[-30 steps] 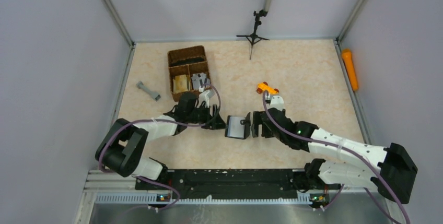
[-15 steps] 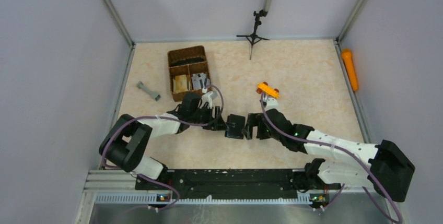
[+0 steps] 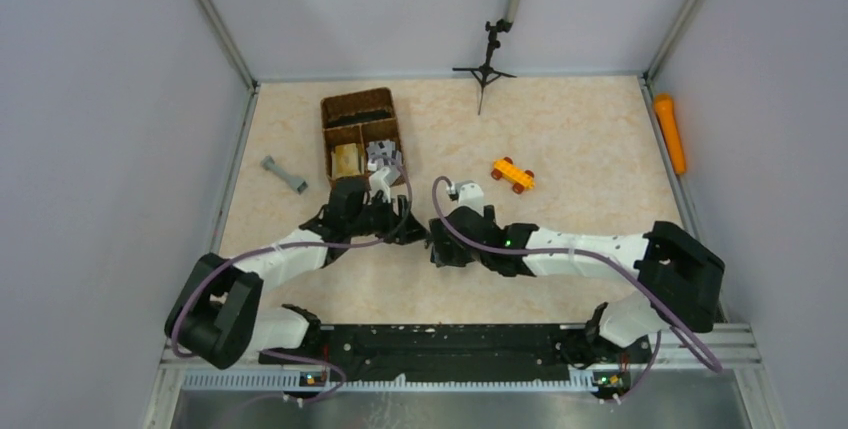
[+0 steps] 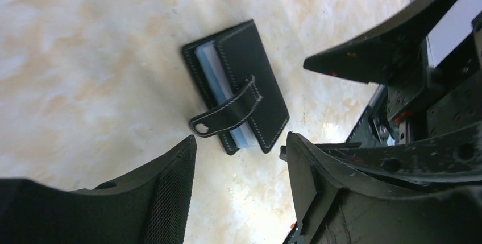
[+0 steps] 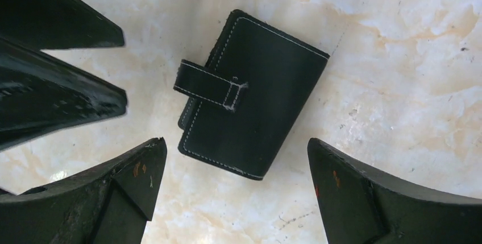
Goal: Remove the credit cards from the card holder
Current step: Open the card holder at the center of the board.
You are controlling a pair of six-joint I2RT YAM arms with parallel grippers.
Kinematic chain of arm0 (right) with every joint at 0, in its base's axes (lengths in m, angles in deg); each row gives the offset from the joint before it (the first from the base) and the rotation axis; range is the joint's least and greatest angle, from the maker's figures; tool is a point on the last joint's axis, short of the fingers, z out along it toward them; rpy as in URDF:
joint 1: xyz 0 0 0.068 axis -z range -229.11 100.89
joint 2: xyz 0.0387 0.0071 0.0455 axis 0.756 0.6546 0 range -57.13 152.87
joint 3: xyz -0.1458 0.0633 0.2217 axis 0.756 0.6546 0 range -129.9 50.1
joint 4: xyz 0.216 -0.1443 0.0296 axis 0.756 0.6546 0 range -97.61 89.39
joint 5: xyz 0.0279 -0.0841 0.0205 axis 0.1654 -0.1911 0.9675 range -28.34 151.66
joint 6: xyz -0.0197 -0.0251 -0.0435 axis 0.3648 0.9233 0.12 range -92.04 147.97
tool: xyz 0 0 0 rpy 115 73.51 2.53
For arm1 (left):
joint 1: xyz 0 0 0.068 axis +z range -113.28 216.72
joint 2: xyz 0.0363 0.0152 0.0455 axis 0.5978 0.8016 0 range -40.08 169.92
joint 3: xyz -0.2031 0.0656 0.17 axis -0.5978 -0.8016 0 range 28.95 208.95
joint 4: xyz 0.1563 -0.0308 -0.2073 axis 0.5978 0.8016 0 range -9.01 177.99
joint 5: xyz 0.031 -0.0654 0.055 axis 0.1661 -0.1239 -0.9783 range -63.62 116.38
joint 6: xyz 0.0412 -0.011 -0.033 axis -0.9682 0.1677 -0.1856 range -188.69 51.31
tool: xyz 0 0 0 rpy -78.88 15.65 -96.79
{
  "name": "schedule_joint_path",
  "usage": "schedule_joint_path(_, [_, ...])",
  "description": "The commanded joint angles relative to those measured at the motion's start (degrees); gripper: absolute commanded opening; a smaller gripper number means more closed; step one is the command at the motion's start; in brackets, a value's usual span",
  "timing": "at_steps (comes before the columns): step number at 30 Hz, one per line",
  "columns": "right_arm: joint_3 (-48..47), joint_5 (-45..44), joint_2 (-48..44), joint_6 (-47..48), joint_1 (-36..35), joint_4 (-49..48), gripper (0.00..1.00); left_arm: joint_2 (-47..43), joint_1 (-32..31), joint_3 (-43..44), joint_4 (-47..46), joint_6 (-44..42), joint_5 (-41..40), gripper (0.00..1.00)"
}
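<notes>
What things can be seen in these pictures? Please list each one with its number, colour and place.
card holder: one, black, flat on the table between the two grippers
cards: number unclear, pale blue edge, inside the card holder
basket: one, brown wicker, far left of the table
grey pieces: several, grey, basket's near right compartment
toy car: one, orange and yellow, right of the basket
bar: one, grey, left of the basket
tripod stand: one, black, far edge
cylinder: one, orange, by the right wall
table: one, beige marbled
left gripper: black, open, over the card holder
right gripper: black, open, over the card holder
</notes>
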Motion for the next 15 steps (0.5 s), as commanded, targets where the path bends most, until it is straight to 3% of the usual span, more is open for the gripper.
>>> schedule_joint_path(1, [-6.4, -8.7, 4.7, 0.9, -3.5, 4.8, 0.97, -4.9, 4.8, -3.4, -2.5, 2.8, -4.9, 0.63])
schedule_joint_path(11, [-13.8, -14.6, 14.8, -0.1, -5.5, 12.8, 0.97, -8.0, 9.6, -5.6, -3.6, 5.1, -3.6, 0.62])
schedule_joint_path(15, [-13.2, -15.3, 13.5, -0.5, -5.6, 13.0, 0.84, -8.4, 9.6, -5.8, -4.2, 5.0, -2.7, 0.62])
